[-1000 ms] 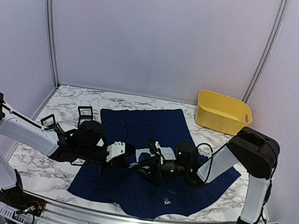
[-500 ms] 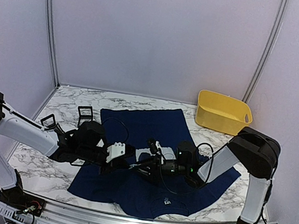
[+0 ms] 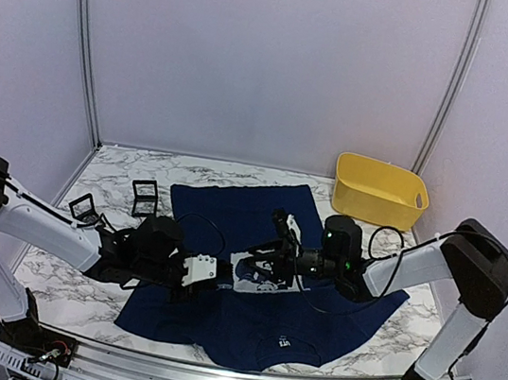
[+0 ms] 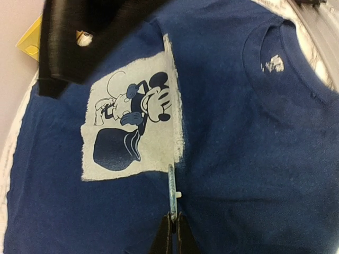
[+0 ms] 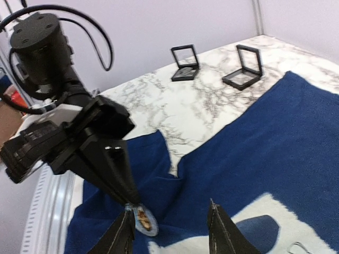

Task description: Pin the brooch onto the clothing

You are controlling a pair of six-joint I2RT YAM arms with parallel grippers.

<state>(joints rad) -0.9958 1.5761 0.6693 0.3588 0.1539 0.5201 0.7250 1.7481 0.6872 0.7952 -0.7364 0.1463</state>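
Note:
The clothing [image 3: 263, 320], a navy T-shirt, lies flat on the marble table, its pale grey mouse print [image 3: 261, 272] facing up. My left gripper [image 4: 172, 228] is shut on the brooch [image 4: 171, 185]. In the left wrist view the brooch stands edge-on over the shirt, at the print's [image 4: 132, 127] lower right corner. In the right wrist view the brooch [image 5: 144, 221] is a small pale oval with a brown figure, pinched by the left gripper [image 5: 128, 203]. My right gripper [image 5: 169, 211] is open, its fingers above and clear of the brooch, with nothing between the jaws. Seen from above, the left gripper [image 3: 220, 276] and the right gripper [image 3: 274, 248] face each other across the print.
A yellow bin [image 3: 378, 191] stands at the back right. Two small black open frames [image 3: 143, 195] [image 3: 82, 206] sit on the marble left of the shirt. The white neck label [image 4: 273, 64] marks the collar, which lies near the table's front rail.
My right gripper has opened and drawn back to the right, uncovering the mouse print. The left gripper still holds the brooch and has barely moved.

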